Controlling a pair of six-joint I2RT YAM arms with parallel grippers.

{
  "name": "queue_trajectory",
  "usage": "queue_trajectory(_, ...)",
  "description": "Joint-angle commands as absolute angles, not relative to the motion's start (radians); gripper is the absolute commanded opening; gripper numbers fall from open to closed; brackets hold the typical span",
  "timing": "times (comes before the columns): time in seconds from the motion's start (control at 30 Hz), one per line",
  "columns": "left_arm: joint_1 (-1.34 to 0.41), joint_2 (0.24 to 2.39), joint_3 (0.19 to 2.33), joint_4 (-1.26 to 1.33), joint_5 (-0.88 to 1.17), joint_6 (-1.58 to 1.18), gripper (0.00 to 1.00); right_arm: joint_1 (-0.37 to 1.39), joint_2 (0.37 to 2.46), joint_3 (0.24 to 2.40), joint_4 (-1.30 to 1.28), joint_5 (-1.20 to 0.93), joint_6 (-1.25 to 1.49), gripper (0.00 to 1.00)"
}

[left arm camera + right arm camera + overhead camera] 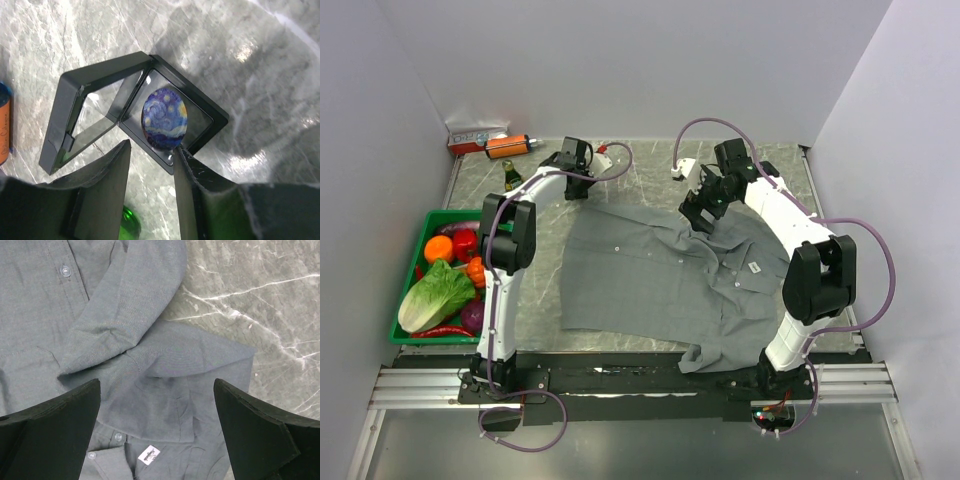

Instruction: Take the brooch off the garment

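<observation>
Pale walls [620, 60] enclose a grey marble table [650, 180], where the garment [650, 275] lies spread at centre with a green basket [425, 218] of vegetables [435, 295] at its 9 o'clock. The left arm [510, 235] stretches to the garment's 11 o'clock, the left gripper [152, 150] parted and empty over an open black case [65, 110] on bare marble, in which the brooch [165, 118] rests, off the garment. The right arm [817, 280] bends in from 3 o'clock, the right gripper [156, 385] spread wide and empty above the collar [125, 315].
</observation>
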State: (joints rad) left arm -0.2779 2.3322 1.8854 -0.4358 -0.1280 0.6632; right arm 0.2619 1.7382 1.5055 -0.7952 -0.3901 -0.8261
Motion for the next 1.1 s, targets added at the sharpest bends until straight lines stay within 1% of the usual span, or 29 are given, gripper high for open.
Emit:
queue_trajectory(0.0,-0.273,2.25,1.933,-0.485,-0.097,0.638,0.45,0.267,1.729,1.545,-0.764,-0.408,-0.807,1.0)
queue_trajectory(0.37,-0.272,2.233,1.959,-0.554,-0.064,0.626,0.46,0.268,1.729,1.546,-0.764,-0.416,-0.805,1.0)
queue_trajectory(0.5,-0.272,2.214,1.968,-0.586,-0.009,0.627,0.46,0.267,1.73,1.551,-0.765,-0.42,-0.805,1.0)
queue_trajectory(0.63,-0.265,2.168,1.982,-0.675,0.173,0.624,0.46,0.268,1.727,1.563,-0.773,-0.437,-0.79,1.0)
queue_trajectory(0.67,-0.264,2.158,1.985,-0.701,0.271,0.621,0.46,0.267,1.726,1.575,-0.778,-0.446,-0.775,1.0)
queue_trajectory(0.77,-0.262,2.114,1.99,-0.778,0.397,0.609,0.47,0.267,1.717,1.614,-0.79,-0.482,-0.743,1.0)
queue_trajectory(0.8,-0.261,2.08,1.994,-0.797,0.485,0.603,0.48,0.267,1.72,1.63,-0.793,-0.485,-0.727,1.0)
queue_trajectory(0.87,-0.261,2.037,1.983,-0.761,0.529,0.515,0.52,0.25,1.73,1.704,-0.782,-0.495,-0.643,1.0)
queue_trajectory(0.9,-0.261,1.995,1.982,-0.723,0.569,0.487,0.59,0.242,1.735,1.732,-0.769,-0.491,-0.6,1.0)
queue_trajectory(0.97,-0.259,1.95,1.976,-0.689,0.598,0.427,0.63,0.215,1.753,1.817,-0.726,-0.45,-0.475,1.0)
queue_trajectory(1.0,-0.259,1.907,1.971,-0.672,0.604,0.411,0.68,0.206,1.758,1.845,-0.713,-0.44,-0.445,1.0)
queue_trajectory(1.03,-0.259,1.885,1.961,-0.628,0.6,0.394,0.7,0.198,1.761,1.87,-0.694,-0.419,-0.413,1.0)
queue_trajectory(1.07,-0.258,1.866,1.959,-0.611,0.594,0.367,0.71,0.195,1.775,1.917,-0.675,-0.341,-0.344,1.0)
